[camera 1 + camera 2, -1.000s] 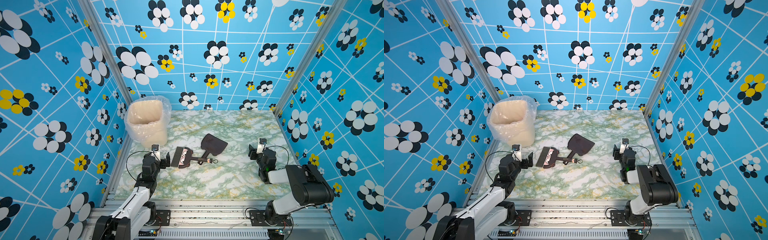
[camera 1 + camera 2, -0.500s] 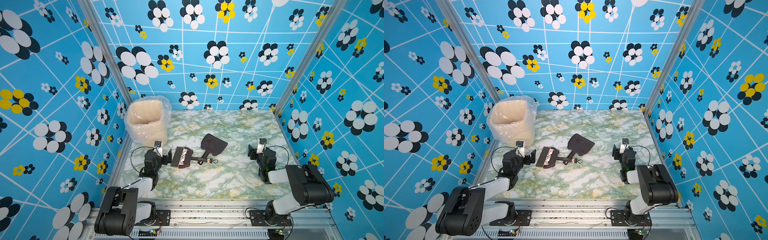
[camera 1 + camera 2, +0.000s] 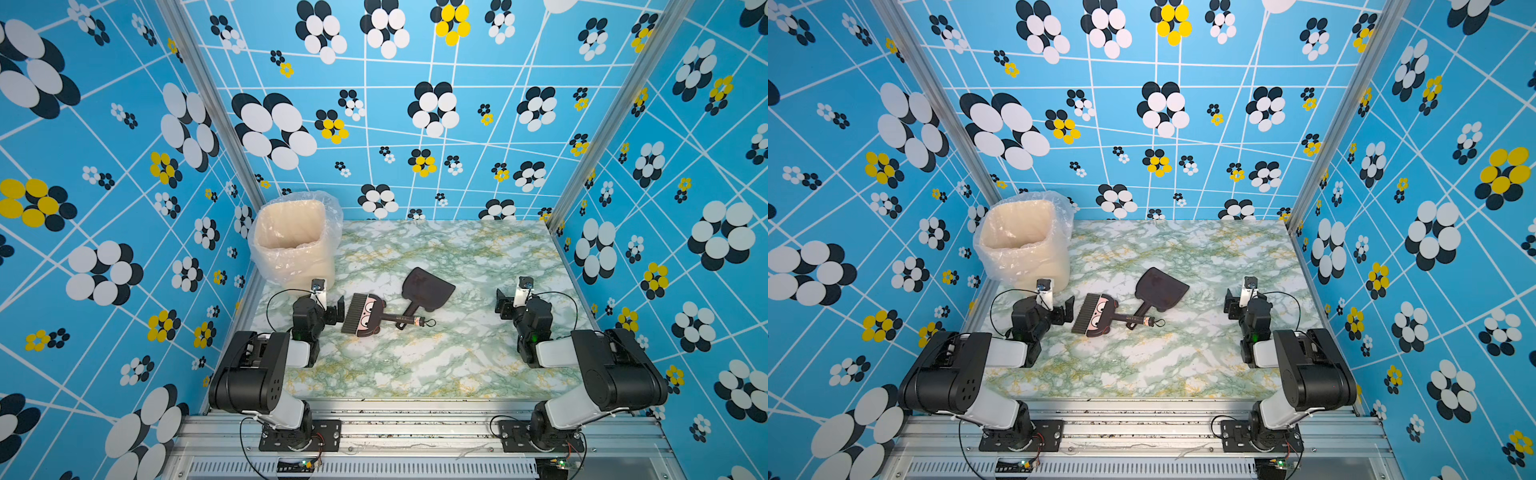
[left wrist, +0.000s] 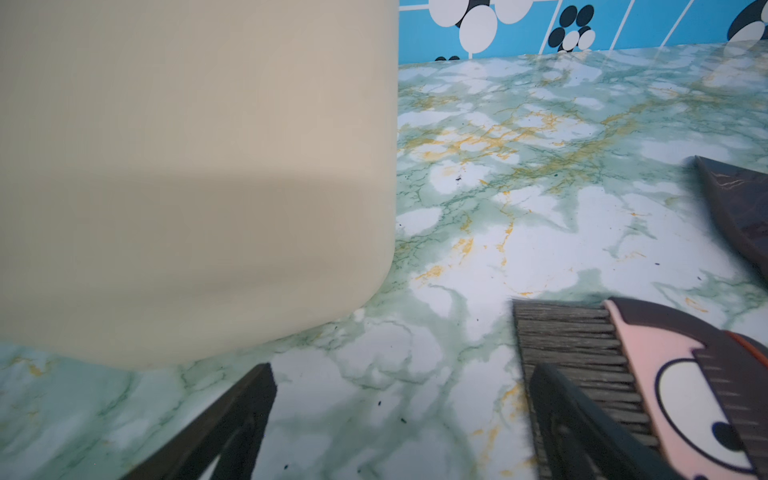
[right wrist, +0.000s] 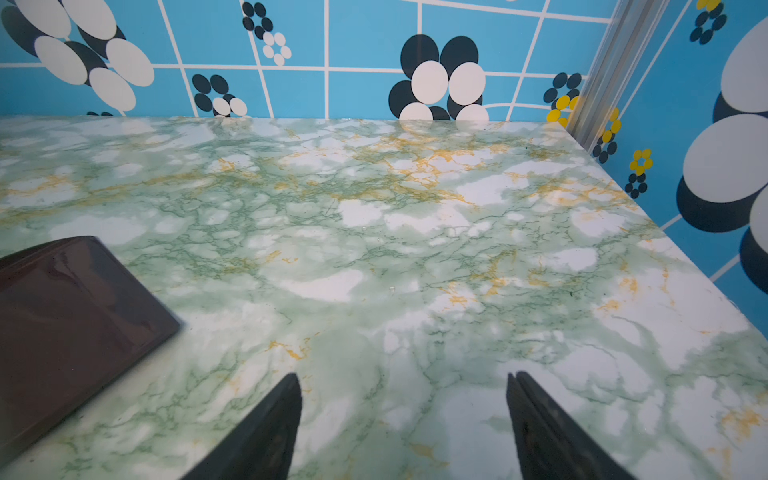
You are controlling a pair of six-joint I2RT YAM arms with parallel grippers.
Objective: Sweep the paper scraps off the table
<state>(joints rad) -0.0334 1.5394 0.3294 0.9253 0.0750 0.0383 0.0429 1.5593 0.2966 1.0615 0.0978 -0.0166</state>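
At the near edge, the aluminium frame (image 3: 415, 424) is seen carrying the bases of the left arm (image 3: 249, 374) and the right arm (image 3: 615, 374), both folded low over the worktop (image 3: 436, 365). The worktop is shown as a flat, glossy sheet printed with white patches, green veins and thin yellow threads (a marble look). A few tiny dark specks (image 4: 458, 178) are picked out on it in the left wrist view. Where the paper scraps are cannot be told from any view.

On the left side, the left tool (image 3: 337, 311) is held low and released, its jaws spread wide, with bare worktop seen between them in the left wrist view. One of its fingers (image 4: 582, 424) is placed just beside the grey bristle edge of the brush (image 3: 365, 320); whether the two touch cannot be told. The brush is laid flat, its pink head painted with a cartoon face and its dark handle pointed toward the right arm. On the right side, well apart from the brush, the right tool (image 3: 505, 301) is likewise released, its jaws parted over the bare marble pattern in the right wrist view.

Just beyond the brush, the dark brown dustpan (image 3: 428, 289) is laid flat, its handle crossing the brush handle. Farther back, in the left corner, a beige bin (image 3: 307, 266) is stood upright, dressed with a clear plastic liner (image 3: 334, 220). Behind everything, the blue flower-patterned walls (image 3: 415, 124) are seen.
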